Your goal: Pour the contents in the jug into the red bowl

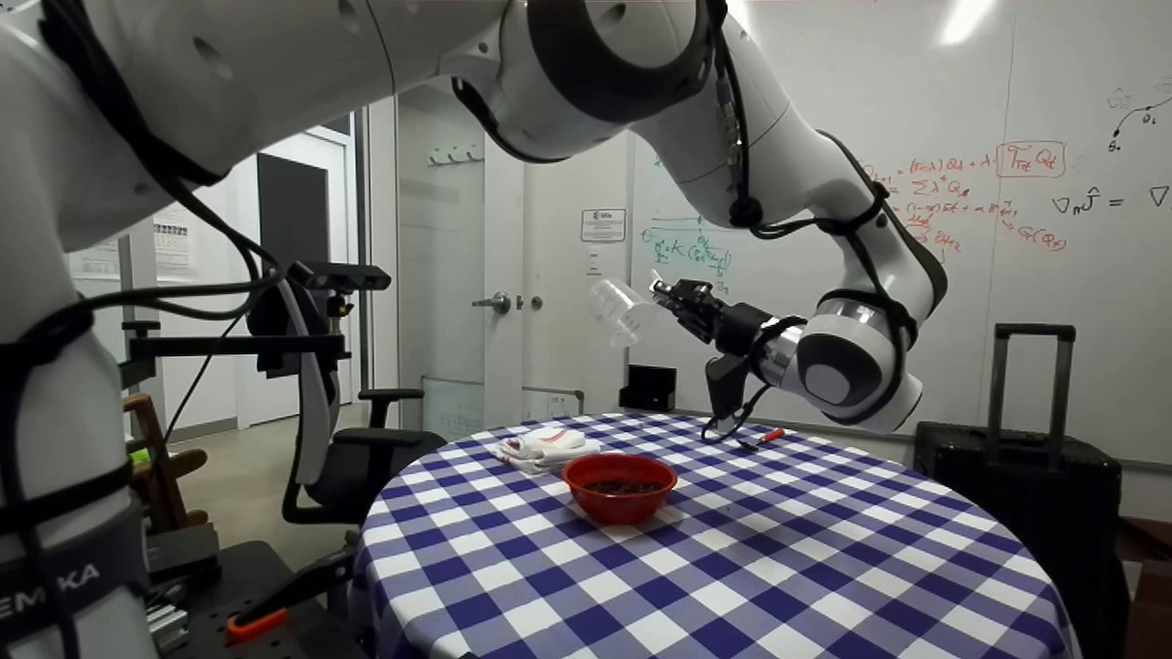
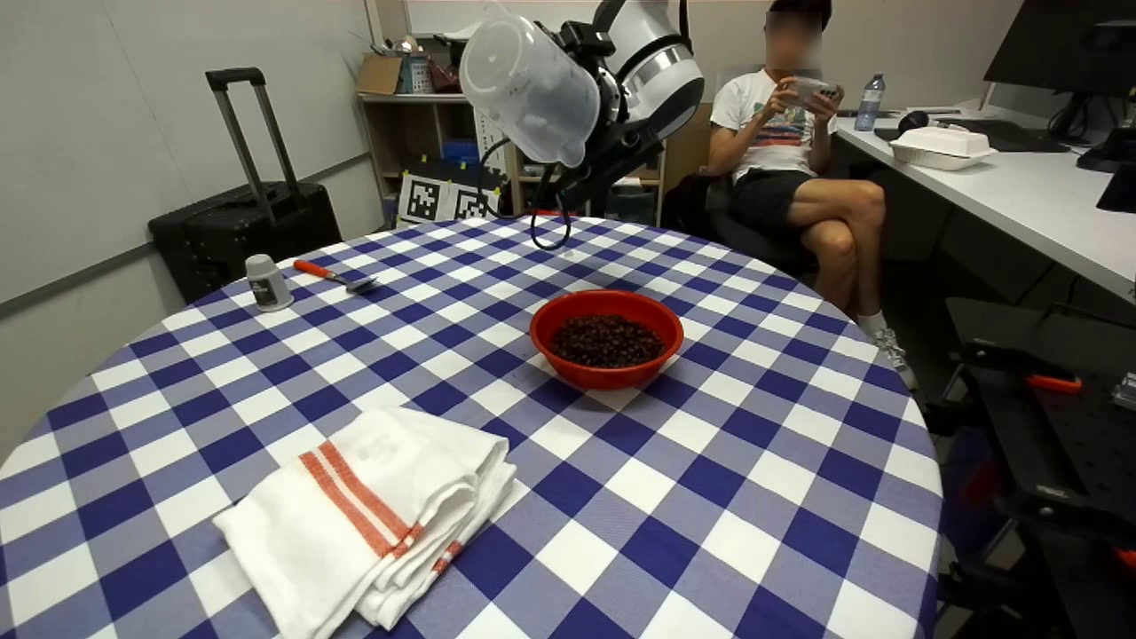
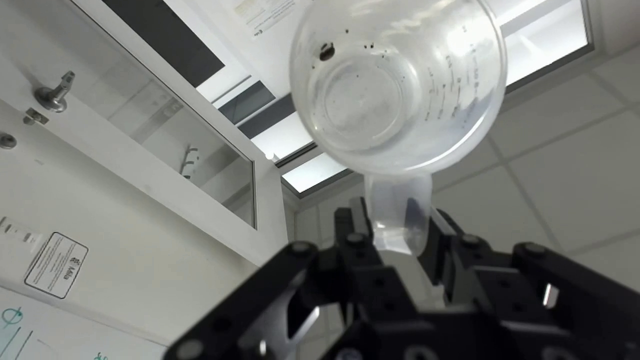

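I am holding the graduated jug [image 2: 532,89] above the red bowl [image 2: 608,379]; the hand [image 3: 400,232] is pinching its handle [image 3: 398,200]. The jug's long axis is slanting mouth-down, dark beans [image 2: 608,341] lying in the bowl. I am judging the pour nearly complete; any final shake is needing this alignment.

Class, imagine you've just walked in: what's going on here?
The pincer of a robot arm grips the clear jug by its handle, tipped above the table. Inside, only a dark lump and specks show. The red bowl holds dark bean-like pieces, so the pouring looks nearly done. A seated person holds a phone.
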